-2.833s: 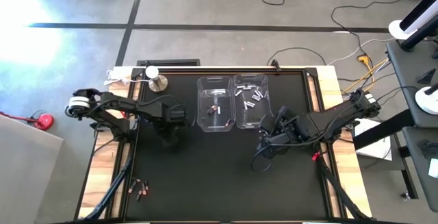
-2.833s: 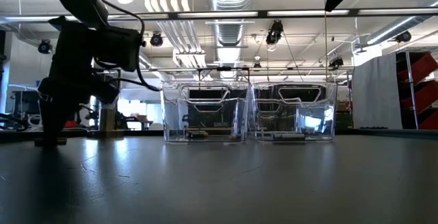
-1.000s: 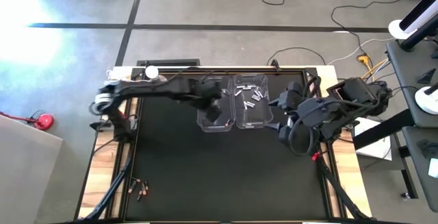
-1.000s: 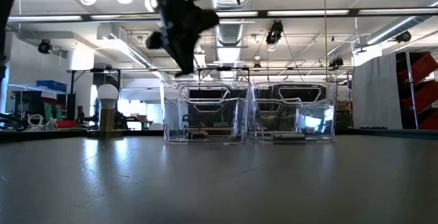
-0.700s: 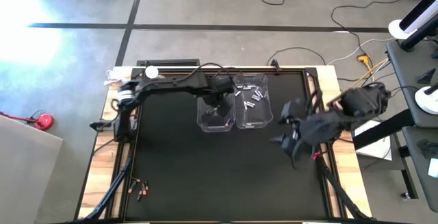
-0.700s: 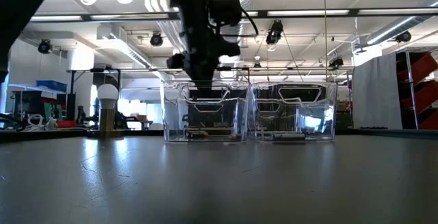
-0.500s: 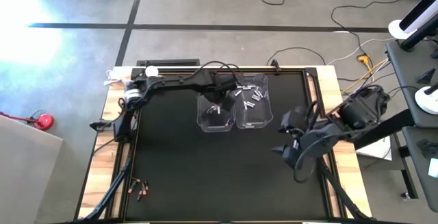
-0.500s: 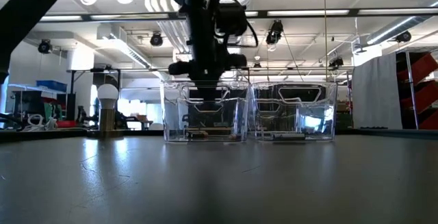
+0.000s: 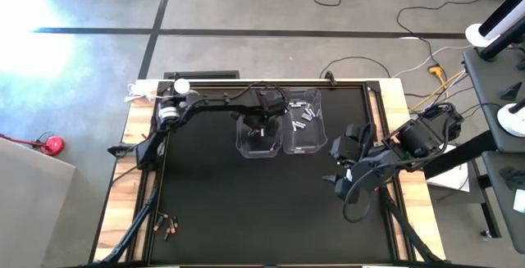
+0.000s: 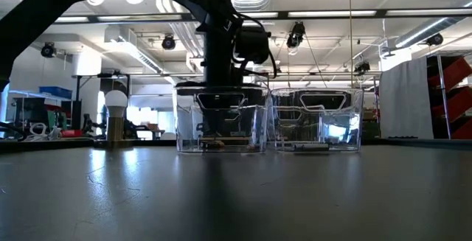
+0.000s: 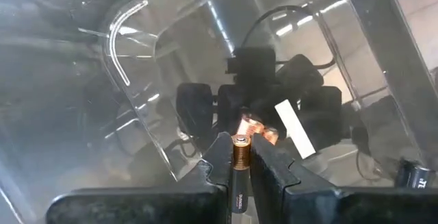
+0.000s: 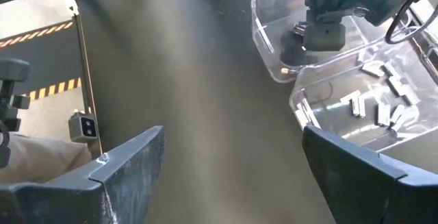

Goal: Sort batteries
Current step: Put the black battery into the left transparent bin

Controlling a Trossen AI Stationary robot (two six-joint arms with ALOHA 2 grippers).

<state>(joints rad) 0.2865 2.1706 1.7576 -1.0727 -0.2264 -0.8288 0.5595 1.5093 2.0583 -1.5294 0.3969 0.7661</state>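
Black tabletop (image 9: 246, 194); left pincer (image 11: 241, 157) clamps a copper-topped battery (image 11: 239, 172) inside the left clear bin (image 9: 259, 134); right pincer (image 12: 233, 159) spread wide, unladen.

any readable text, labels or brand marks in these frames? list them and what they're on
One small printed word runs along the copper-topped battery held in the left gripper over the left clear bin: too blurred to read.
Batteries in the right clear bin: too small to show any print.
Nothing else in these views carries readable text.
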